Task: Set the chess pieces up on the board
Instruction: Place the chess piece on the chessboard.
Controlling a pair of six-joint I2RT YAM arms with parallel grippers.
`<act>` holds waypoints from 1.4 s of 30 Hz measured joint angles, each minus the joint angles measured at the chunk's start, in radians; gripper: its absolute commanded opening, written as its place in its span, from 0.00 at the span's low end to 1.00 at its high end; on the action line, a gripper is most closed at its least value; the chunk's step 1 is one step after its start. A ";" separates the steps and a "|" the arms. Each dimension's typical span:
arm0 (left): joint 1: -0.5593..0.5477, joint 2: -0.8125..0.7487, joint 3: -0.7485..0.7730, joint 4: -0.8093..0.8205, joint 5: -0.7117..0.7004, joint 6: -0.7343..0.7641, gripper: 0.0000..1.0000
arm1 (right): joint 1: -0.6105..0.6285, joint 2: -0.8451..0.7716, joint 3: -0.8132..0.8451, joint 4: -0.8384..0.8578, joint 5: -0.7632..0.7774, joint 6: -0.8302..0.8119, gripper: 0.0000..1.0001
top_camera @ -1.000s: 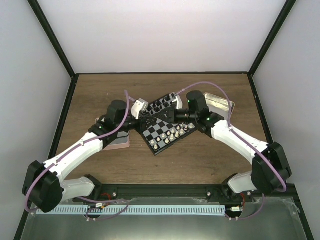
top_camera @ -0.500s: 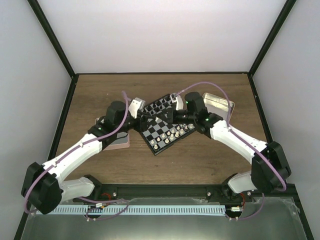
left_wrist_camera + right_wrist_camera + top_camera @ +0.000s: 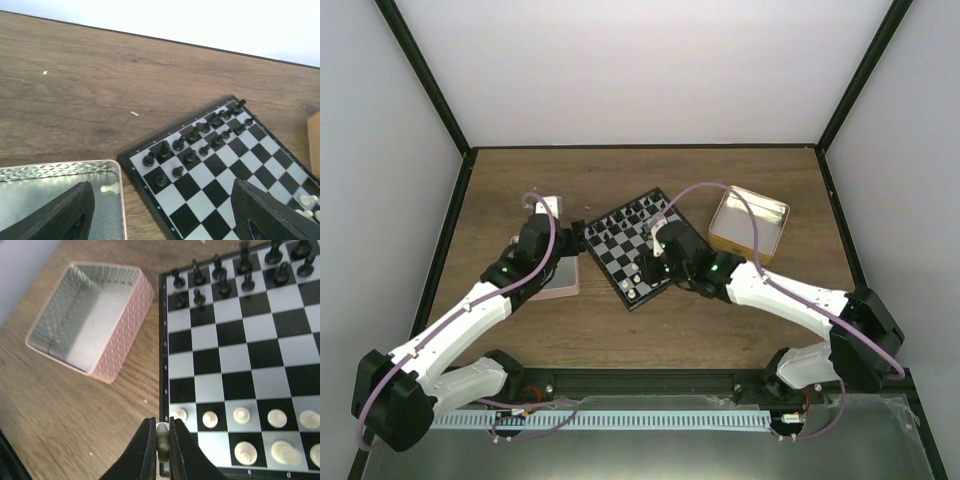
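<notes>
R pincer (image 3: pixel 161 426) clamped on cream piece (image 3: pixel 161 441), at board (image 3: pixel 239 386) corner edge nearest pink tin (image 3: pixel 120 335). L pincer (image 3: pixel 161 190) wide open, empty, above tin; stray cream pc (image 3: pixel 109 188) inside. Board mid-worktop (image 3: pixel 720 320); other cream pcs (image 3: pixel 242 415) on near rows.

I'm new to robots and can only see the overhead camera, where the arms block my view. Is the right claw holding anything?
Observer: Yes. Its wrist camera shows the right claw shut on a cream chess piece at a corner of the board.
Operator: And the left claw?
Observer: The left claw is wide open with nothing between its fingers.
Operator: Is the pink tin empty?
Observer: No. One loose cream piece lies inside the pink tin, against the wall nearest the board.
</notes>
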 measured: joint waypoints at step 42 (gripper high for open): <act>0.033 0.012 -0.030 -0.013 -0.023 -0.048 0.80 | 0.114 0.233 -0.094 0.067 0.219 -0.016 0.05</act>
